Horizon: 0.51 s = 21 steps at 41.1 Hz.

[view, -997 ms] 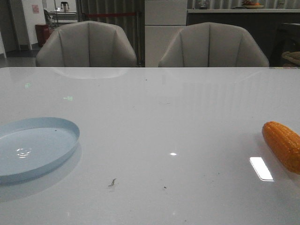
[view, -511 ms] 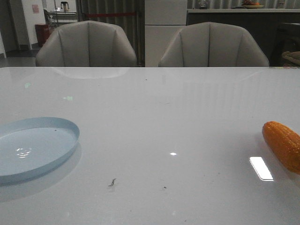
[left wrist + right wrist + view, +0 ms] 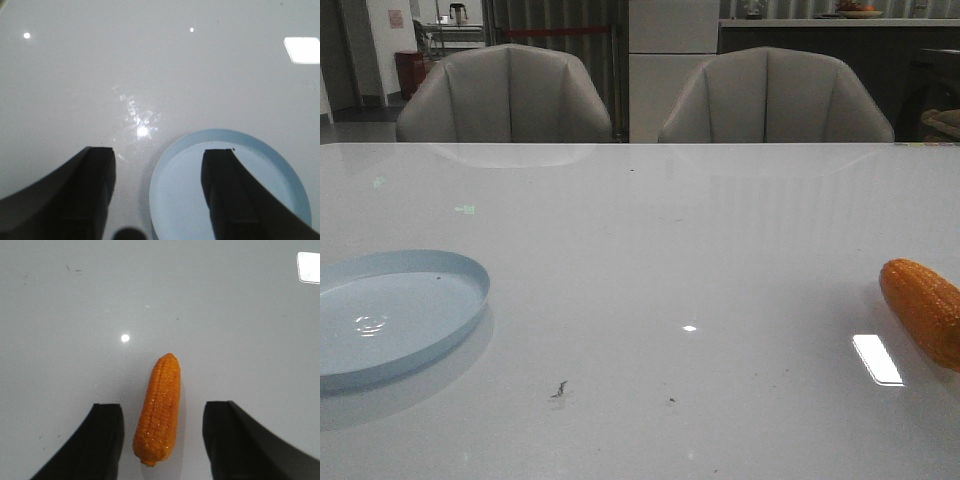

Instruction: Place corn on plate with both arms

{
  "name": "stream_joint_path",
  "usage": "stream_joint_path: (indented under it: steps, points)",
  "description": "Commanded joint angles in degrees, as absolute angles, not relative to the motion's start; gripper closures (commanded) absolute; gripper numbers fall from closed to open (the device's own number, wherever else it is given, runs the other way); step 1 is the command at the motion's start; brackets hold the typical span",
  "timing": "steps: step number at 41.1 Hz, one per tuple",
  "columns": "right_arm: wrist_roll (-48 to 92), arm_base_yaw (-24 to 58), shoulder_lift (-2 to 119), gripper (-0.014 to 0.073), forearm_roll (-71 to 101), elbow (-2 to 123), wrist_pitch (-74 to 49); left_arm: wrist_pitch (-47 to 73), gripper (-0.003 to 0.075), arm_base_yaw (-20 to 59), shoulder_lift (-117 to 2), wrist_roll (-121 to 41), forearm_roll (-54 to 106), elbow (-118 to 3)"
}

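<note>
The orange-yellow corn [image 3: 924, 308] lies on the white table at the right edge of the front view. In the right wrist view the corn [image 3: 159, 409] lies lengthwise between the spread fingers of my right gripper [image 3: 162, 412], which is open and not touching it. The pale-blue plate [image 3: 390, 313] sits at the table's left. In the left wrist view the plate [image 3: 185, 190] lies under my open, empty left gripper [image 3: 160, 157], one finger [image 3: 222, 187] over the plate and the other over bare table. Neither gripper shows in the front view.
The glossy white table [image 3: 650, 250] carries bright light reflections and a few small dark specks [image 3: 559, 389]. Two grey chairs [image 3: 505, 95] stand behind its far edge.
</note>
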<state>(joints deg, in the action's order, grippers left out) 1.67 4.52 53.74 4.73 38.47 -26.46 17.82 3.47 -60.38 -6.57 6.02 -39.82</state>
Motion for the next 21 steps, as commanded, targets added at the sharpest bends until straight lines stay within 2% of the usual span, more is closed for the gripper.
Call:
stream_joint_path:
  steps: [1,10,21]
  points:
    - [2.0,4.28,53.4,0.0127,5.05,40.56,-22.27,20.26,0.0268,2.65,-63.66,-6.02,6.76,-45.64]
    - [2.0,4.28,53.4,0.0127,5.05,40.56,-22.51,28.19,0.0268,-1.07,-75.19,-5.88,6.76,-53.75]
    - [2.0,4.28,53.4,0.0127,5.05,40.56,-22.51,34.44,0.027,-1.58,-87.19,-5.88,8.48,-59.17]
